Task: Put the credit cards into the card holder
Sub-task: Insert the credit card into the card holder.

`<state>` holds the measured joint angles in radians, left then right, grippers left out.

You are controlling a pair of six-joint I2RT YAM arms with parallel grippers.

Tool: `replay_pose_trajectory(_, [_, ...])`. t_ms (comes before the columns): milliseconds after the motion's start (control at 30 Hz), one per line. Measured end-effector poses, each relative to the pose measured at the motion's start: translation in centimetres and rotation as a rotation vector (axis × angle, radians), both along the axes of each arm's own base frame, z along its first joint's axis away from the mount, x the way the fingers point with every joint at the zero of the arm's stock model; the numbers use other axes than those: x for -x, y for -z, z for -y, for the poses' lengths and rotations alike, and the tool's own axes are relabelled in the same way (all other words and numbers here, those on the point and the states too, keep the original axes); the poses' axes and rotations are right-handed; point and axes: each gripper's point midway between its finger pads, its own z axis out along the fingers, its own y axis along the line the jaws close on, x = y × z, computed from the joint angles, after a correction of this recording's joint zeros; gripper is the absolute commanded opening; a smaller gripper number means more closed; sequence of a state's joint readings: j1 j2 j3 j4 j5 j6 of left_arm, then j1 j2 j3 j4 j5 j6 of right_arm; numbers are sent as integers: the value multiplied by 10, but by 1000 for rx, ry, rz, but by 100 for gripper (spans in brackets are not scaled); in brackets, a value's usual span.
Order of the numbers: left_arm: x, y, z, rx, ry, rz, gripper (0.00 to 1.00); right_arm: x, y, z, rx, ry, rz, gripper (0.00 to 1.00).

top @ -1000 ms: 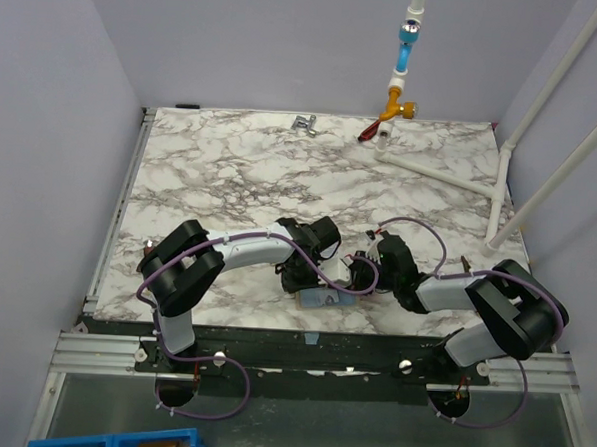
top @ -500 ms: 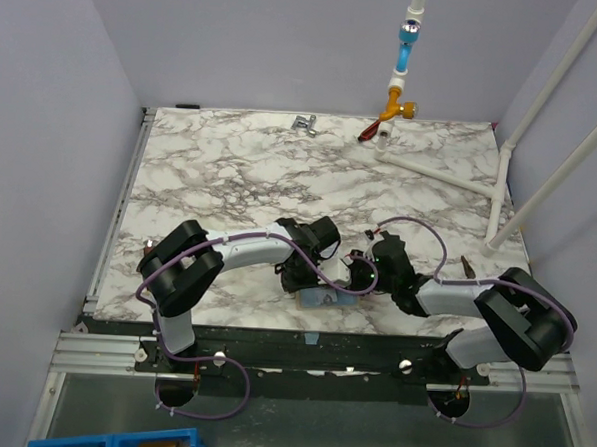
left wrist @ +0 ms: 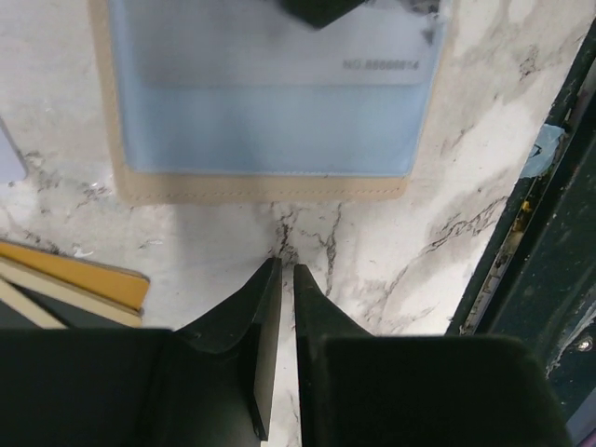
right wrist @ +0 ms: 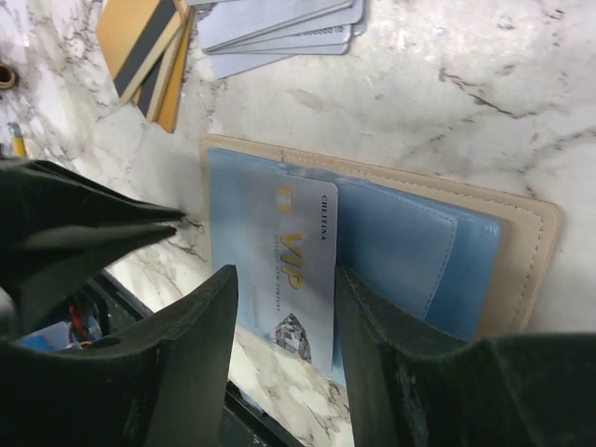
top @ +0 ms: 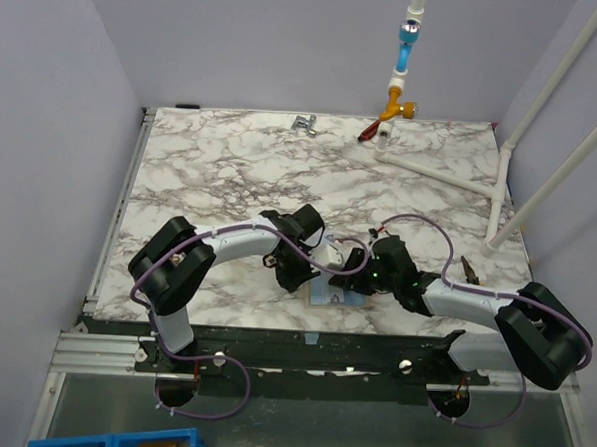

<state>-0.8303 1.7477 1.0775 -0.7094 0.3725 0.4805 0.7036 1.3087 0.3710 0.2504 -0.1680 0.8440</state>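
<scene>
The card holder (right wrist: 521, 233) lies open and flat near the table's front edge, tan rim round a blue lining (left wrist: 261, 140). A pale grey-blue VIP credit card (right wrist: 289, 251) rests on it, one end tucked under a blue pocket and the other lying within the holder's edge. My right gripper (right wrist: 284, 275) is open, a finger on each side of that card. My left gripper (left wrist: 287, 268) is shut on nothing, pointing at the holder's tan edge (left wrist: 251, 189) just short of it. Loose gold-tan cards (right wrist: 144, 56) and pale grey ones (right wrist: 279, 23) lie beyond the holder.
The dark front rail (left wrist: 549, 279) runs right beside the holder (top: 335, 294). Both arms crowd the near middle of the marble table (top: 231, 170). A small metal fitting (top: 305, 124) and white pipes (top: 451, 176) stand at the back and right.
My right gripper has gone from shut to open around the VIP card on the holder. The left gripper has turned slightly in place.
</scene>
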Motion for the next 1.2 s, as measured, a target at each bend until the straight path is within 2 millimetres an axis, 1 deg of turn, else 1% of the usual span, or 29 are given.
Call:
replay_pose_trajectory(100, [-6,-2,-3,34,-41,-20,13,2,1,4,19,7,-4,46])
replay_pose_trajectory(233, [-18,-14,-4,100,-118,-36,14,3,2,8,35,10,-5,49])
replay_pose_trajectory(300, [-21,-23,-1,141,-143,-37,14,2,2,7,36,7,-2,49])
replay_pose_trajectory(400, [-19,-32,10,197,-161,-66,14,2,1,7,39,0,5,49])
replay_pose_trajectory(467, [-17,-35,15,217,-174,-91,14,2,0,7,43,-7,9,47])
replay_pose_trajectory(533, [-15,-37,18,229,-185,-111,14,4,0,5,50,-20,13,42])
replay_pose_trajectory(567, [-14,-37,19,231,-193,-122,14,4,-1,4,55,-28,16,41])
replay_pose_trajectory(733, [-21,-35,24,226,-266,-170,14,6,-6,5,68,-34,42,37])
replay_pose_trajectory(867, [-28,-40,23,252,-329,-205,14,4,-12,8,70,-25,64,37])
replay_pose_trajectory(933, [-32,-41,23,265,-348,-212,14,4,-11,10,84,-15,61,38])
replay_pose_trajectory(1033, [-31,-43,26,282,-345,-222,13,4,-8,14,105,-7,51,38])
replay_pose_trajectory(1067, [-31,-44,27,285,-343,-224,14,5,-7,15,111,-6,46,37])
replay_pose_trajectory(1133, [-31,-44,28,291,-340,-225,13,7,-3,16,124,-7,33,31])
replay_pose_trajectory(1200, [-31,-45,29,295,-337,-222,13,8,2,17,136,-10,21,21])
